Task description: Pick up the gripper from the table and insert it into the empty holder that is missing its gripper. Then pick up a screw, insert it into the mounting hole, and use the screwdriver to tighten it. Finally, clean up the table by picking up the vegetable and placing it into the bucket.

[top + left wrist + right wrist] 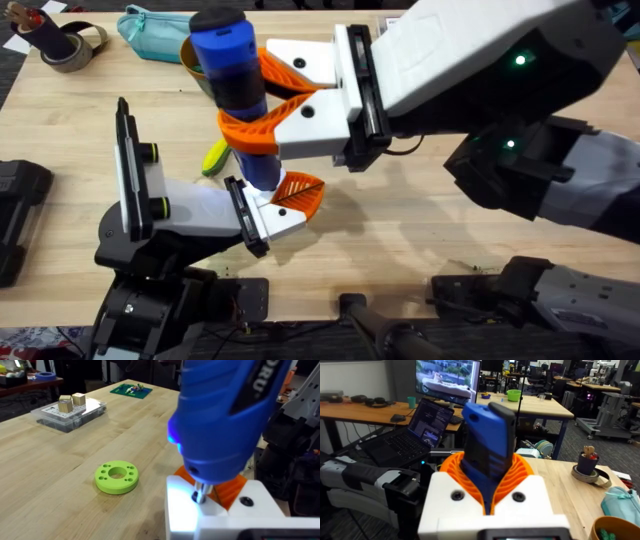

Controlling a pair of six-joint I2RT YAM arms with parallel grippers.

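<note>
Gripping screwdriver (236,80), right claw (275,95), tip glowing (left wrist), vegetable (214,157) overhead

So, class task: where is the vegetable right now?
In the overhead view the vegetable lies on the table, left of centre, just left of the upright screwdriver and below the bucket.

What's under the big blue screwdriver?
Under the screwdriver, its thin metal tip points down at the white left gripper with orange pads. Whether a screw sits beneath the tip is hidden. The vegetable lies beside it on the table.
</note>
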